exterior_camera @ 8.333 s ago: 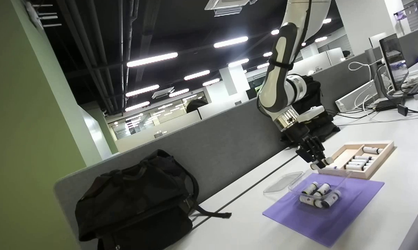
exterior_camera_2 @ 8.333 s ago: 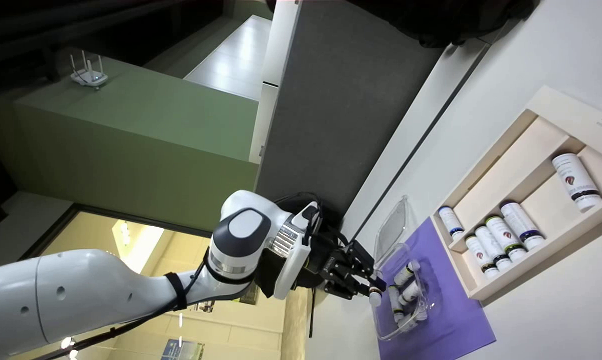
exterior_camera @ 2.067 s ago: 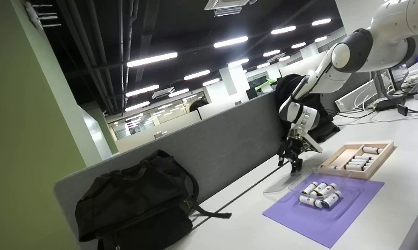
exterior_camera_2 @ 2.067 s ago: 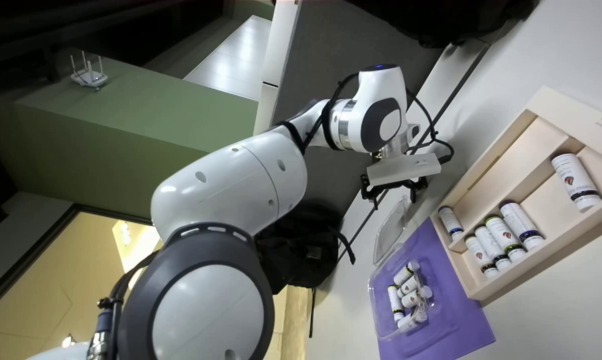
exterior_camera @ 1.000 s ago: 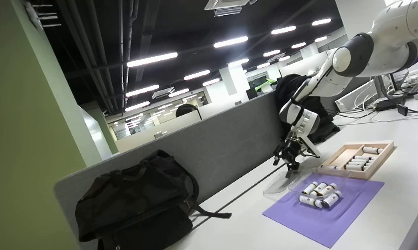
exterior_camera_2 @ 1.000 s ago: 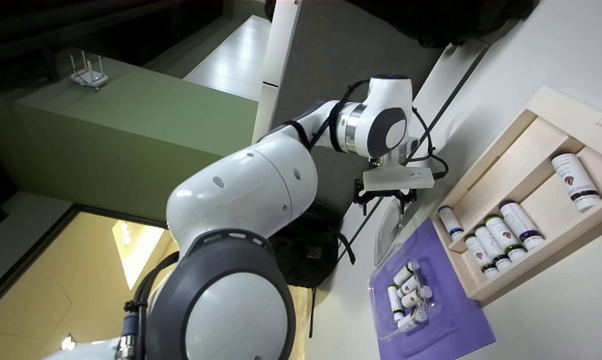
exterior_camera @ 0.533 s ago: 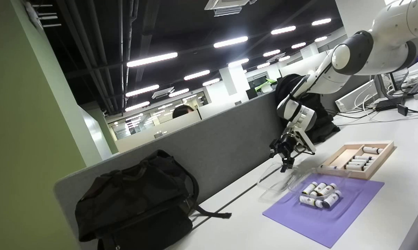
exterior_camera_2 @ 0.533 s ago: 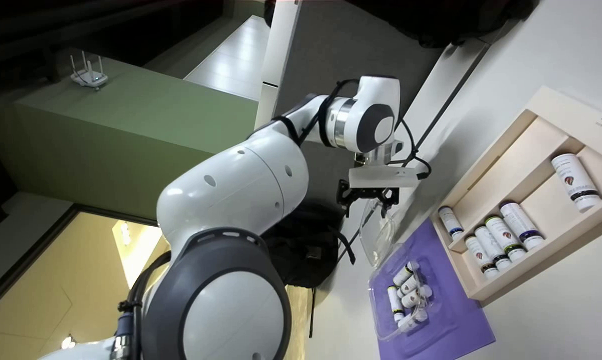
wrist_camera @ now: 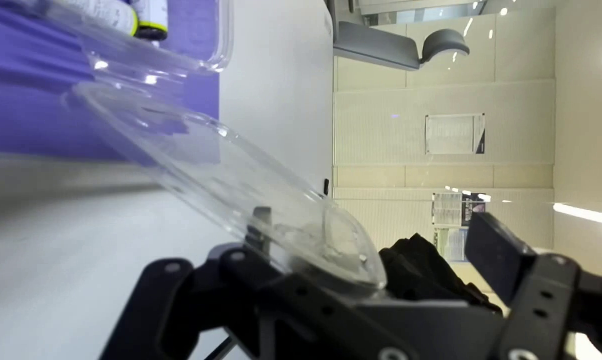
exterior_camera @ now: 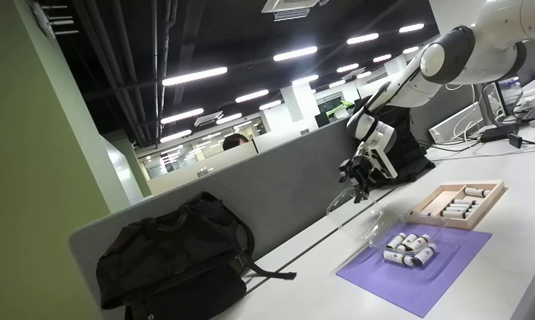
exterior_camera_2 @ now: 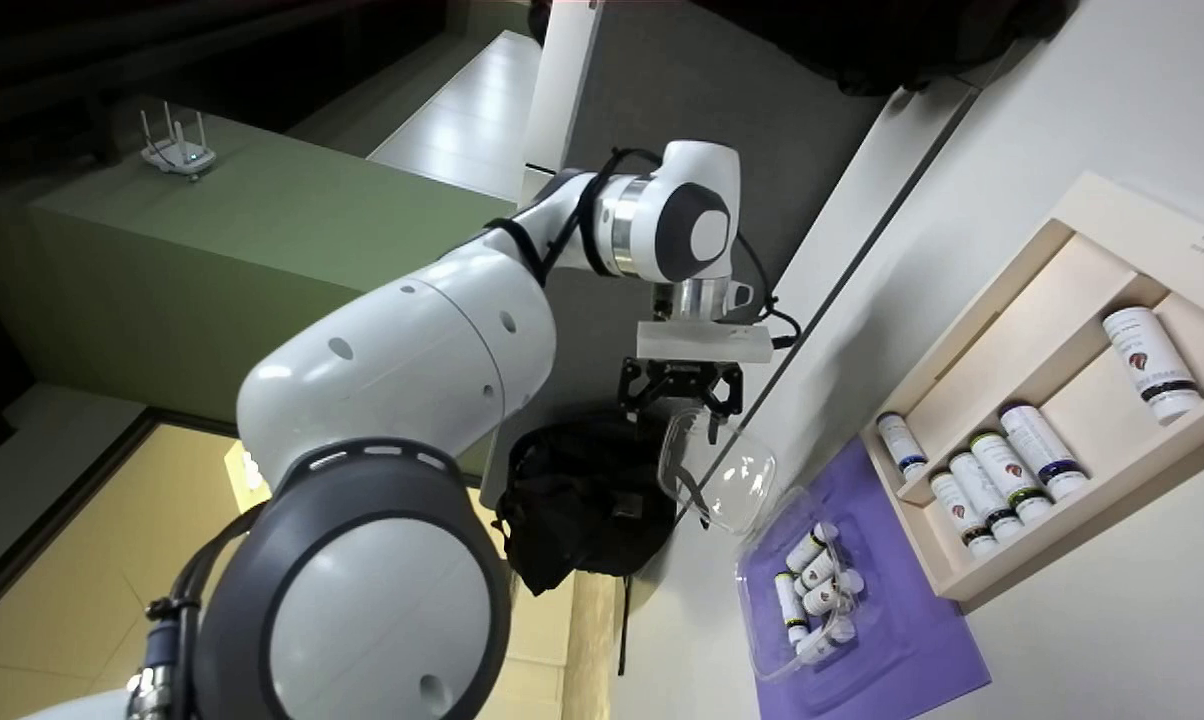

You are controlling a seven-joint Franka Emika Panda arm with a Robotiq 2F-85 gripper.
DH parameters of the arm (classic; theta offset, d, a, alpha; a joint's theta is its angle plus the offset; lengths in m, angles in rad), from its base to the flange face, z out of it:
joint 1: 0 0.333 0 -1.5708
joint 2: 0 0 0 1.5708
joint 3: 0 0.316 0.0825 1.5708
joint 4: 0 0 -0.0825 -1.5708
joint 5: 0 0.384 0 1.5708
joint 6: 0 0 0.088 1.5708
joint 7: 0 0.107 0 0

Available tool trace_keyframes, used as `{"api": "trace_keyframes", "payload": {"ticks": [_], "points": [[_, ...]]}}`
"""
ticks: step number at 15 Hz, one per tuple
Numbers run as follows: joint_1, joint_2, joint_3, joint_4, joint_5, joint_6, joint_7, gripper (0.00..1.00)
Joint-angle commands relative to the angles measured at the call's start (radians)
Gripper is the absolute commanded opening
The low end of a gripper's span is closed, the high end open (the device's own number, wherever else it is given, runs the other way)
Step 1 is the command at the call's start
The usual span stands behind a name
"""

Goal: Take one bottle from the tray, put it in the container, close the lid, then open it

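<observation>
The clear container (exterior_camera_2: 745, 600) holds several white bottles (exterior_camera: 418, 242). Its transparent lid (exterior_camera: 355, 220) is tilted up off the table, its lower edge near the container's rim, in both exterior views. My gripper (exterior_camera: 351, 186) is at the lid's raised end with its jaws wide apart. In the wrist view one of the fingers (wrist_camera: 260, 227) shows through the clear lid, which seems to lean on that finger; the opposite finger stands free of it. The wooden tray (exterior_camera_2: 1107, 205) holds several more bottles (exterior_camera_2: 1152, 360).
A purple mat (exterior_camera: 383, 278) lies under the container. The grey partition (exterior_camera: 294, 191) runs close behind the gripper. One black backpack (exterior_camera: 174, 258) leans on it, and another (exterior_camera: 405, 146) stands behind the arm.
Longer ago the gripper held a bottle over the container; that bottle now lies inside. Over the last second the gripper has risen toward the partition, and the lid has swung up from the table.
</observation>
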Motion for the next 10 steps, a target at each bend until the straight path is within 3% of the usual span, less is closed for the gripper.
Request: {"api": "trace_keyframes", "payload": {"ticks": [1,9,10], "points": [[-0.001,-0.100,-0.012,-0.090,-0.016,-0.058,0.073,1.00],[0.013,-0.232,-0.051,-0.328,-0.047,-0.126,0.175,1.00],[0.055,-0.258,-0.121,-0.358,-0.018,-0.145,0.166,1.00]]}}
